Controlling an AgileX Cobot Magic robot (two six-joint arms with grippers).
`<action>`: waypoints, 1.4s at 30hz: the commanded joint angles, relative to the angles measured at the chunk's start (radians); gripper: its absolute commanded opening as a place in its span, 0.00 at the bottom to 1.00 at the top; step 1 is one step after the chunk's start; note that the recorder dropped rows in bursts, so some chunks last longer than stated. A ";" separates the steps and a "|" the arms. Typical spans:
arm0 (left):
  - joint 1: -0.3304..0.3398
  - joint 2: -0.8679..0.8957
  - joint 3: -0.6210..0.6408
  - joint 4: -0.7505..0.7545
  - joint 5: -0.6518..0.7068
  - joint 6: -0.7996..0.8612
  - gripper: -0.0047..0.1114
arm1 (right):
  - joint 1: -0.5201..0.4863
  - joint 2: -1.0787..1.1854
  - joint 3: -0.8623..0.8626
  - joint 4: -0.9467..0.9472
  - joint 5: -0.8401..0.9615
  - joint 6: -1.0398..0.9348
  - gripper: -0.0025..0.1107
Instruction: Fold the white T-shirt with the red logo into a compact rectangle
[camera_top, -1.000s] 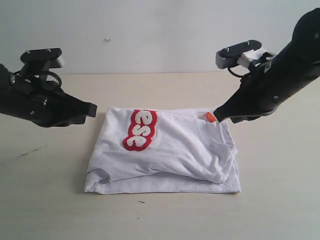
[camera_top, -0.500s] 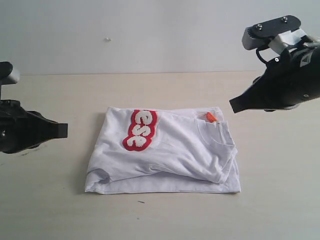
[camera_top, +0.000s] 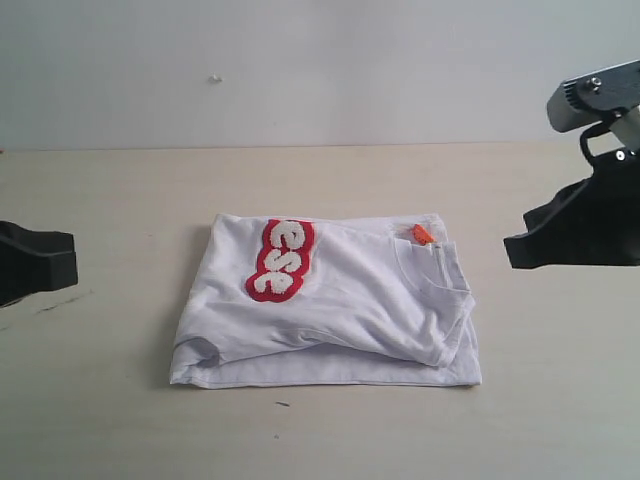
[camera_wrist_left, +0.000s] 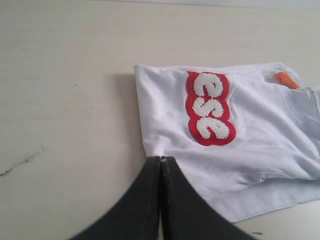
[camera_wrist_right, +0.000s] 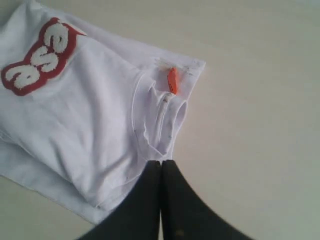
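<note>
The white T-shirt (camera_top: 330, 300) lies folded into a rough rectangle in the middle of the table, also seen in the left wrist view (camera_wrist_left: 250, 145) and the right wrist view (camera_wrist_right: 90, 110). Its red logo (camera_top: 280, 258) shows only the letters "ese" on the top layer, near the left back corner. The orange neck tag (camera_top: 422, 234) sticks out at the back right. My left gripper (camera_top: 70, 260) hangs shut and empty well left of the shirt, its tips (camera_wrist_left: 160, 159) pressed together. My right gripper (camera_top: 512, 250) is shut and empty to the right of the shirt, fingers (camera_wrist_right: 161, 162) closed.
The beige table (camera_top: 320, 440) stretches around the shirt on all sides. A pale wall (camera_top: 300, 70) rises behind it. A thin dark crack (camera_wrist_left: 20, 165) marks the tabletop to the left of the shirt.
Both arms have pulled outward and away from the shirt, the left to the left edge, the right to the right edge. The shirt has stayed as it lay.
</note>
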 joint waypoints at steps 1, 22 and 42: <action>-0.005 -0.078 0.042 -0.008 -0.011 -0.004 0.04 | 0.000 -0.067 0.037 -0.001 -0.049 0.012 0.02; -0.005 -0.188 0.075 -0.005 -0.004 0.002 0.04 | 0.000 -0.132 0.043 -0.001 -0.026 0.012 0.02; 0.119 -0.320 0.075 -0.001 0.001 0.097 0.04 | 0.000 -0.132 0.043 -0.001 -0.026 0.012 0.02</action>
